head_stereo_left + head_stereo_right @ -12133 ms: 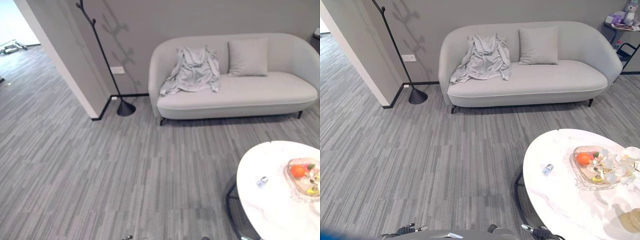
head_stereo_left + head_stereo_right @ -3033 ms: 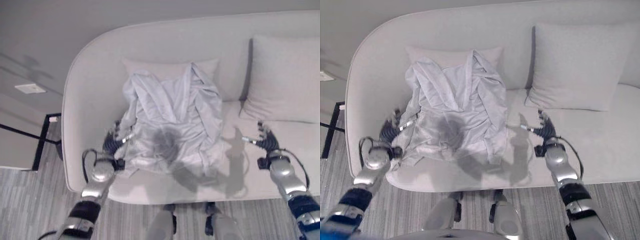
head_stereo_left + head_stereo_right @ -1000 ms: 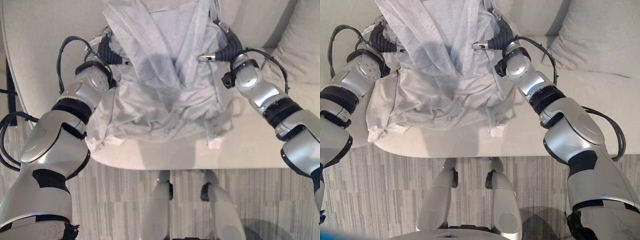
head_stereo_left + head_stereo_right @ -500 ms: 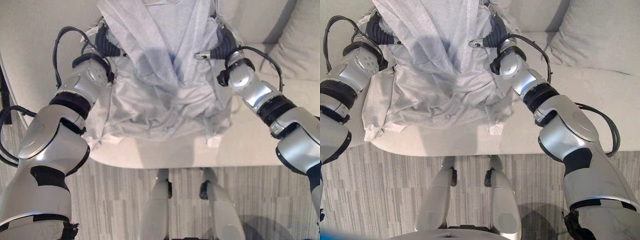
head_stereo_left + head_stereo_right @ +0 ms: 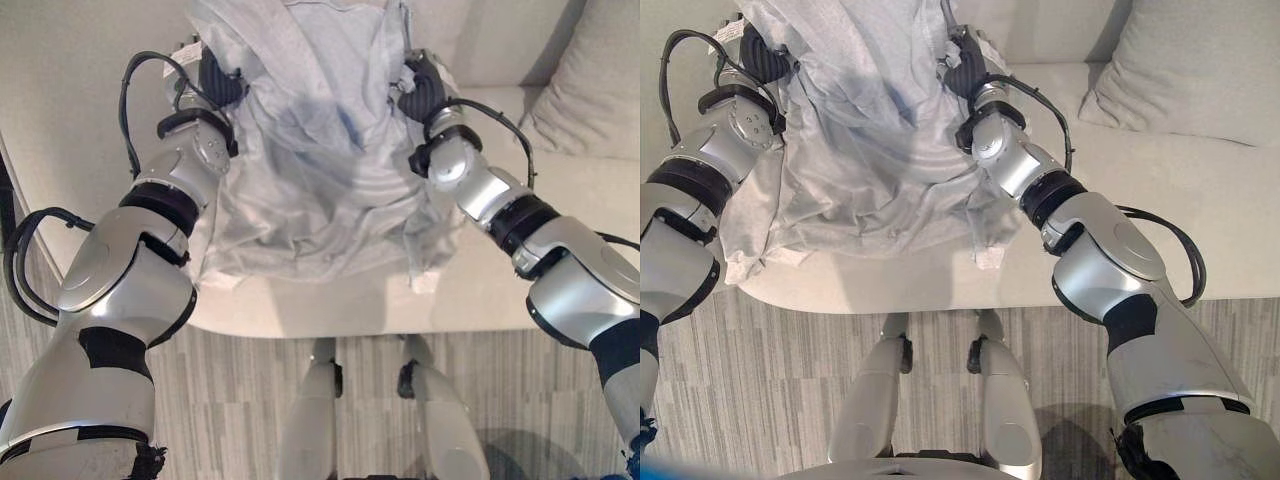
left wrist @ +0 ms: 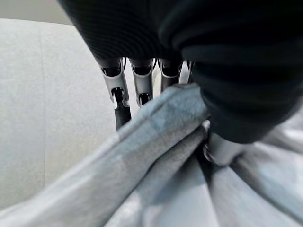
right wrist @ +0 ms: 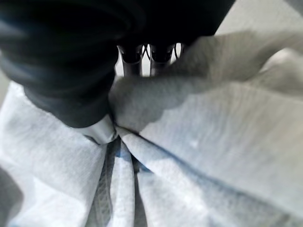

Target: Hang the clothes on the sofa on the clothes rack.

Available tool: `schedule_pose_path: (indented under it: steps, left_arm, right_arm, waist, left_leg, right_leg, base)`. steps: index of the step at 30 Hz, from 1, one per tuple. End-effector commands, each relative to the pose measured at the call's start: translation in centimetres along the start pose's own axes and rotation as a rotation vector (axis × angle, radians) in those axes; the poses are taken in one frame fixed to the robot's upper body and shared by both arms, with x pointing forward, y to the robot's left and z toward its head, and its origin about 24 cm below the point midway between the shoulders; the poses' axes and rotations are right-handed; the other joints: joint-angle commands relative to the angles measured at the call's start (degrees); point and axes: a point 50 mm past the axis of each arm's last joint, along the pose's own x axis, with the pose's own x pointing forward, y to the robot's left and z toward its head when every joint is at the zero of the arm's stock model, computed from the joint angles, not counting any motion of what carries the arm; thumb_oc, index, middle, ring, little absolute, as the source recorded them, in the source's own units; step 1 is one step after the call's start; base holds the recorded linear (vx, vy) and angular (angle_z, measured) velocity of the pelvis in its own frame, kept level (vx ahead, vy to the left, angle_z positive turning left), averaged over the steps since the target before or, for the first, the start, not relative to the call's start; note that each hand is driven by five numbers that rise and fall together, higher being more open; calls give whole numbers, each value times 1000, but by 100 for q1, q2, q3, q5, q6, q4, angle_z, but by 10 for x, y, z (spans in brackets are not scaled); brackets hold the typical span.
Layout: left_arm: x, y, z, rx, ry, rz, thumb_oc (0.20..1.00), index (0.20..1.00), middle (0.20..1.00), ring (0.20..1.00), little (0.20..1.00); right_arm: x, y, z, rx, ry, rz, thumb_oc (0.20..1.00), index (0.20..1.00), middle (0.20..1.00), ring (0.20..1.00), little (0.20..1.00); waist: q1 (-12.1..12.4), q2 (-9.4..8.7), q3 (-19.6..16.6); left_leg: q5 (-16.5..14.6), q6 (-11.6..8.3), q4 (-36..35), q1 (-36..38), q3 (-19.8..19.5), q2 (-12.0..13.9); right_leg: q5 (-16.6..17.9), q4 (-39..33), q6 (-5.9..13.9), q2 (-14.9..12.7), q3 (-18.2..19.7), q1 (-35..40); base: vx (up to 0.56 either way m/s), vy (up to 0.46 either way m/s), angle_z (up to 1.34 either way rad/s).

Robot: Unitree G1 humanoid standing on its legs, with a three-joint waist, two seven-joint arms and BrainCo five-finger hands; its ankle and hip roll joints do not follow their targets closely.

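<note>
While my left hand [image 5: 215, 85] and right hand [image 5: 422, 92] each pinch a bunched fold, I see the pale grey garment [image 5: 320, 170], creased and rumpled, draped between them against the sofa [image 5: 80, 130] backrest.

Pale grey sofa [image 5: 90, 120] under both hands; matching cushion [image 5: 1185, 70] beyond the right hand [image 5: 425, 90]. Grey striped carpet floor [image 5: 770, 380] nearer.

A pale grey garment [image 5: 320, 150] lies crumpled on the light sofa [image 5: 90, 120], its upper part gathered up against the backrest. Its lower edge spreads in folds over the seat, one corner hanging near the front edge
</note>
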Motion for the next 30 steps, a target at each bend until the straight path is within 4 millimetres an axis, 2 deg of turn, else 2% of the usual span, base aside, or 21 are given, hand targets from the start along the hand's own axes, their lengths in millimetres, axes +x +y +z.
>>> schedule_pose_path:
  steps: [1, 7, 11, 17, 19, 20, 22, 23, 27, 28, 29, 30]
  left_arm:
    - [26, 55, 38, -102, -61, 237, 200, 200, 200, 200, 200]
    - [25, 55, 50, -162, -84, 284, 200, 200, 200, 200, 200]
    - [19, 57, 84, -288, -178, 395, 200, 200, 200, 200, 200]
    - [9, 66, 105, -371, -276, 496, 200, 200, 200, 200, 200]
    - [7, 67, 108, -390, -292, 505, 200, 200, 200, 200, 200]
    - [3, 65, 108, -402, -314, 506, 200, 200, 200, 200, 200]
    - [3, 64, 108, -402, -312, 504, 200, 200, 200, 200, 200]
    - [-5, 58, 104, -436, -329, 491, 200, 200, 200, 200, 200]
    - [-17, 51, 94, -483, -341, 474, 200, 200, 200, 200, 200]
    - [-18, 50, 93, -483, -339, 471, 200, 200, 200, 200, 200]
    - [-24, 46, 84, -491, -330, 460, 200, 200, 200, 200, 200]
    - [-24, 46, 84, -491, -329, 460, 200, 200, 200, 200, 200]
  right_arm:
    - [11, -7, 44, 96, -140, -87, 200, 200, 200, 200, 200]
    - [10, -15, 54, 136, -183, -166, 200, 200, 200, 200, 200]
    - [8, -35, 72, 160, -287, -366, 200, 200, 200, 200, 200]
    - [0, -49, 86, 156, -384, -502, 200, 200, 200, 200, 200]
    - [-3, -50, 84, 148, -386, -515, 200, 200, 200, 200, 200]
    - [-6, -51, 82, 132, -400, -522, 200, 200, 200, 200, 200]
    - [-7, -50, 81, 131, -398, -520, 200, 200, 200, 200, 200]
    - [-15, -48, 72, 138, -399, -514, 200, 200, 200, 200, 200]
    - [-26, -47, 55, 123, -385, -480, 200, 200, 200, 200, 200]
    - [-27, -46, 54, 123, -383, -476, 200, 200, 200, 200, 200]
    - [-32, -45, 41, 132, -351, -455, 200, 200, 200, 200, 200]
    - [-32, -45, 41, 132, -350, -454, 200, 200, 200, 200, 200]
  waist:
    - [62, -387, 213]
    - [61, -354, 162]
    - [116, -222, 5]
    - [144, -151, -355]
    - [151, -137, -442]
    - [155, -142, -595]
    - [153, -137, -588]
    - [166, -131, -874]
    - [208, -120, -1335]
    - [204, -112, -1337]
    - [238, -99, -1554]
    - [235, -96, -1553]
  left_leg:
    - [-334, -44, 58, 253, 146, -340]
    - [-338, -30, 58, 278, 135, -360]
    - [-432, -27, 58, 464, 86, -377]
    - [-577, -9, 58, 844, 102, -377]
    - [-618, -8, 58, 952, 113, -373]
    - [-670, 2, 58, 1111, 121, -359]
    - [-678, 1, 58, 1142, 118, -359]
    - [-788, -3, 58, 1479, 140, -320]
    - [-911, -27, 58, 1929, 141, -234]
    - [-921, -29, 58, 1955, 137, -230]
    - [-969, -43, 58, 2151, 95, -176]
    - [-970, -43, 58, 2157, 93, -176]
  right_leg:
    - [102, 67, 792, -326, 380, -8]
    - [83, 67, 792, -352, 384, 33]
    - [-29, 67, 783, -369, 403, 218]
    - [-158, 67, 775, -415, 407, 614]
    - [-203, 67, 768, -426, 400, 734]
    - [-265, 67, 745, -432, 389, 891]
    - [-274, 67, 745, -431, 385, 923]
    - [-392, 67, 701, -425, 351, 1234]
    - [-605, 73, 629, -378, 281, 1704]
    - [-614, 72, 627, -374, 275, 1733]
    - [-717, 79, 589, -332, 244, 1961]
    - [-718, 78, 589, -332, 242, 1968]
  base:
    - [0, 0, 0]
    - [0, 0, 0]
    - [1, -11, 1]
    - [9, -9, 0]
    - [59, -31, -1]
    - [46, -33, 0]
    - [84, -53, 1]
    - [160, -97, 2]
    - [143, -105, 10]
    - [137, -121, -1]
    - [83, -85, 1]
    - [142, -185, -1]
